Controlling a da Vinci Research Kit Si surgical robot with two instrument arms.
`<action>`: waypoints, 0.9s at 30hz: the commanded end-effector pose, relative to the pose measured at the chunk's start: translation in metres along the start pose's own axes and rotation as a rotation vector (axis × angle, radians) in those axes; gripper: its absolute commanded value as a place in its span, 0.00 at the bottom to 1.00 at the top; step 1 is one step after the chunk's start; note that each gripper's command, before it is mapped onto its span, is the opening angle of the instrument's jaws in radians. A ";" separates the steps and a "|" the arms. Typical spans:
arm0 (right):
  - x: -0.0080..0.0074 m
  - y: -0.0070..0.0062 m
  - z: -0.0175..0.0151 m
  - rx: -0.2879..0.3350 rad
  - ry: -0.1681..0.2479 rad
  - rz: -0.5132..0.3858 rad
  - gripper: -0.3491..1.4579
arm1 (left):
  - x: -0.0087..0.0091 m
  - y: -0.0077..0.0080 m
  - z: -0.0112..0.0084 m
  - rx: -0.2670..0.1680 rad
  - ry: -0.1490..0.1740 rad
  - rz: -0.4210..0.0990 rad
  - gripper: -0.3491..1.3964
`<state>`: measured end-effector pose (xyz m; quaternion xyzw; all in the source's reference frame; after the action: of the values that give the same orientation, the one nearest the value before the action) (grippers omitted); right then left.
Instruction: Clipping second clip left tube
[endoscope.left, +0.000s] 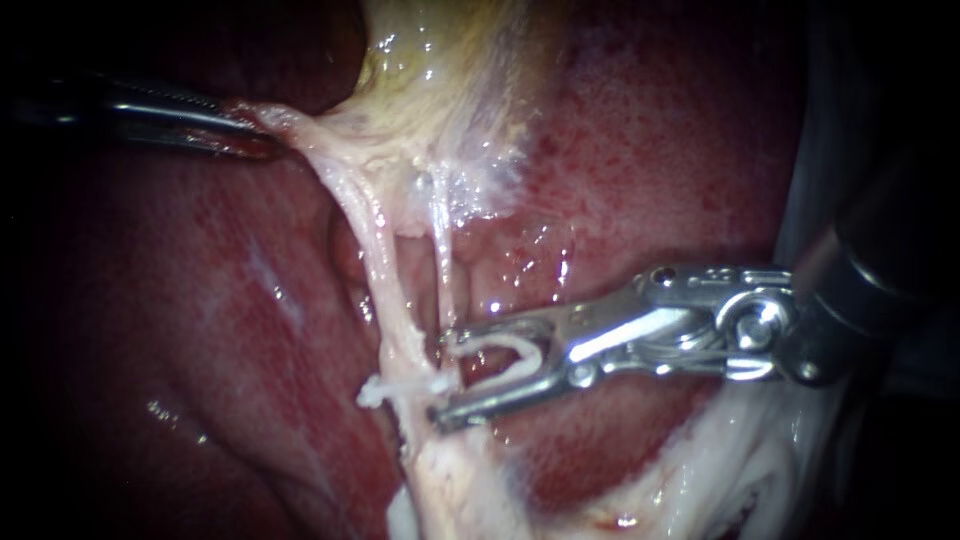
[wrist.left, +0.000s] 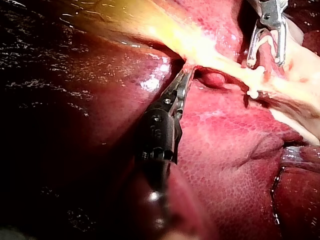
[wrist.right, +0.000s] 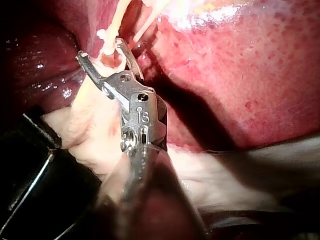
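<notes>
Endoscope view: my right instrument (endoscope.left: 440, 378) holds silver jaws spread around a loaded white plastic clip (endoscope.left: 505, 352). Its tips sit just beside the pale stringy left tube (endoscope.left: 385, 280), level with a small fitted white clip (endoscope.left: 395, 386). Farther off, my left instrument (endoscope.left: 268, 140) pinches the edge of the yellowish-white gallbladder (endoscope.left: 450, 70).

**Legible text: almost none**

I'm seeing one small stamped mark (wrist.right: 142, 116) on the metal wrist piece of my right instrument (wrist.right: 102, 56), in the right wrist view. I'm not reading it off. I'm finding no other label, brand, number or sign on anything.
</notes>
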<state>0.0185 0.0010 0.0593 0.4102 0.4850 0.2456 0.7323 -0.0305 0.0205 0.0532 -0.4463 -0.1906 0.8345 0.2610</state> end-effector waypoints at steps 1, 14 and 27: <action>-0.0001 0.0002 0.0002 -0.001 0.000 0.008 0.47 | 0.0000 0.0000 0.0000 0.000 0.000 0.000 0.00; -0.0022 0.0032 0.0007 -0.008 0.001 0.044 0.47 | -0.0001 -0.0001 0.0002 0.001 0.000 0.001 0.00; -0.0020 0.0032 0.0021 0.140 0.044 0.059 0.46 | -0.0003 -0.0003 0.0003 0.001 0.000 0.002 0.00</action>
<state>0.0201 0.0004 0.0633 0.4769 0.5066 0.2364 0.6783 -0.0305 0.0205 0.0538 -0.4460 -0.1896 0.8349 0.2607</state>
